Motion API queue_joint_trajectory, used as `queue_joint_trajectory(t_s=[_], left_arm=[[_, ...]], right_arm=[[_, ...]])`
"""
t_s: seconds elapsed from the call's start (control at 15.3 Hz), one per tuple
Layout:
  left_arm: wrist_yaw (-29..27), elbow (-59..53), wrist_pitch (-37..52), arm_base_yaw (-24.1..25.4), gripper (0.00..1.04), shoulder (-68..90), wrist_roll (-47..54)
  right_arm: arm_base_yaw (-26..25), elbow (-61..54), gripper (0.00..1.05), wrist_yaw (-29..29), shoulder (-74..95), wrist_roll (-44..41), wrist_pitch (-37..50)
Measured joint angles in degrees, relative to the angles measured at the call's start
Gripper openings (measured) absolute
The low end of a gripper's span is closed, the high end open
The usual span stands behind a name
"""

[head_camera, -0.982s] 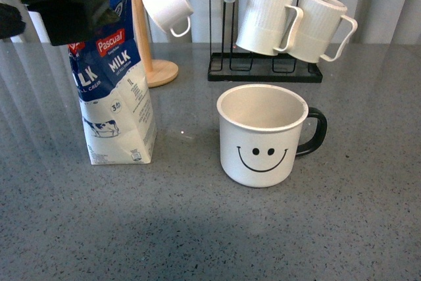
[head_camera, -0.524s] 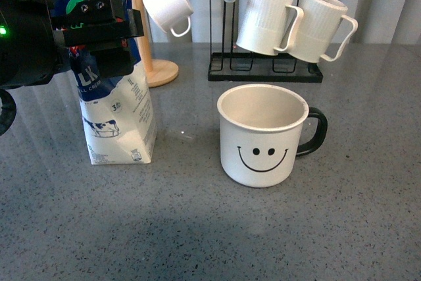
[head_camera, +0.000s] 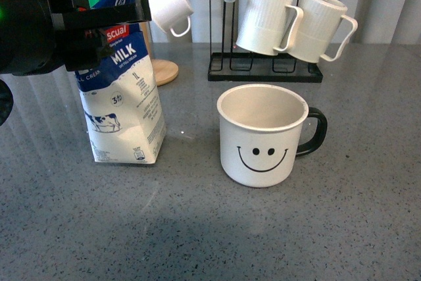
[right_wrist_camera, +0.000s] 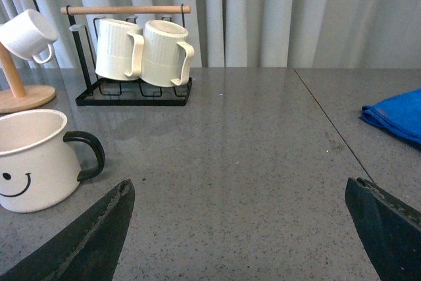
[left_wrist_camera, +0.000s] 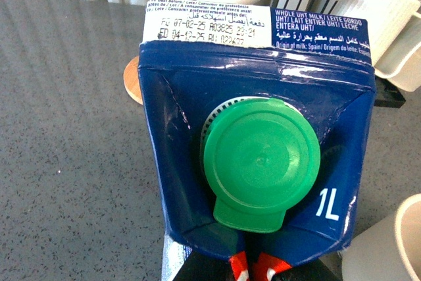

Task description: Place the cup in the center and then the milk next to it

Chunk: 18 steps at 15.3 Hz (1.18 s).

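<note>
Left claw (head_camera: 92, 21) of mine sits around the top of the milk (head_camera: 125, 116) and looks clamped on it, though the black housing hides the fingertips. The carton is on the grey table (head_camera: 197, 235), tipped a little, left of the cup (head_camera: 262, 137) and not touching it. Cup stands upright mid-table, smiley toward me, black handle to my right; my right claw (right_wrist_camera: 238, 185) hangs over the table, jaws wide apart.

the left end effector (head_camera: 100, 16) hides the top of the milk (head_camera: 125, 116); the blue cloth (right_wrist_camera: 395, 120) runs off-frame.
</note>
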Motion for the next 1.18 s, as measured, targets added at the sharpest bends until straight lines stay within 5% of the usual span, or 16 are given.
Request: queue_joint_trajectory(t_s=[0.46,1.18], left_arm=[[-6.05,-0.33,2.36,-10.8,0.03,-3.32,1.7],[-10.16,-1.97,8.74,-11.93,0.03,3.67,-3.67]], right_arm=[[0.0,0.0,0.98,-0.02,0.0,0.0,0.0],[0.0,0.0,0.98,0.0,0.0,0.0,0.0]])
